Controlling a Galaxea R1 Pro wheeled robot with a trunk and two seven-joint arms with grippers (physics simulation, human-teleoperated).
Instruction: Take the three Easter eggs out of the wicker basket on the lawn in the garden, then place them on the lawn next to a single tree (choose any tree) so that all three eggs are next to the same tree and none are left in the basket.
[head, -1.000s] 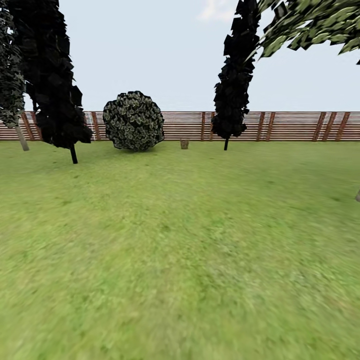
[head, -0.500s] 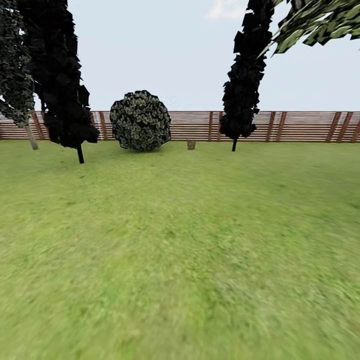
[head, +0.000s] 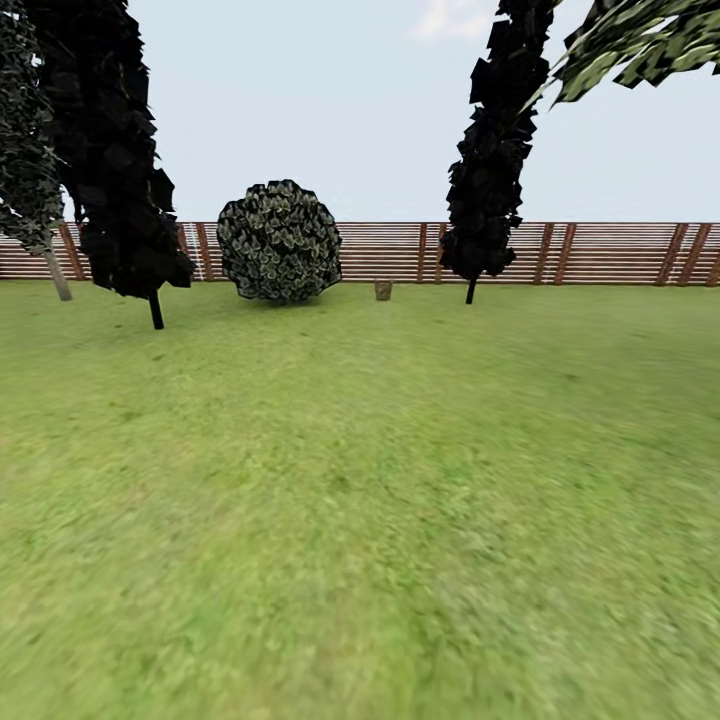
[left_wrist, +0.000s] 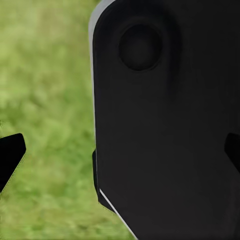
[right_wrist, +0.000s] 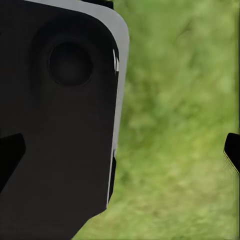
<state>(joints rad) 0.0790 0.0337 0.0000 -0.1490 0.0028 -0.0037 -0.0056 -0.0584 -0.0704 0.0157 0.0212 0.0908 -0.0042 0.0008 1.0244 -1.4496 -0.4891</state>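
Far across the lawn (head: 360, 480), a small brown wicker basket (head: 383, 290) stands on the grass just in front of the fence. It is too distant to make out any eggs in it. The blocky green canopy of a tree (head: 640, 45) reaches in at the upper right, its trunk out of view. In the left wrist view, my left gripper (left_wrist: 120, 152) is open over grass, its dark fingertips (left_wrist: 10, 152) wide apart. My right gripper (right_wrist: 120, 150) is open too, with nothing between its fingertips (right_wrist: 232, 150).
A brown slatted fence (head: 600, 252) closes off the back of the garden. Two dark narrow conifers (head: 115, 150) (head: 490, 160) and a round bush (head: 278, 242) stand before it. A pale-trunked tree (head: 57, 275) is at the far left. A dark robot panel (left_wrist: 165, 125) hangs behind each gripper.
The whole head view has slid slightly to the right, so the camera has turned a little left. Basket, bush and trees have not moved themselves.
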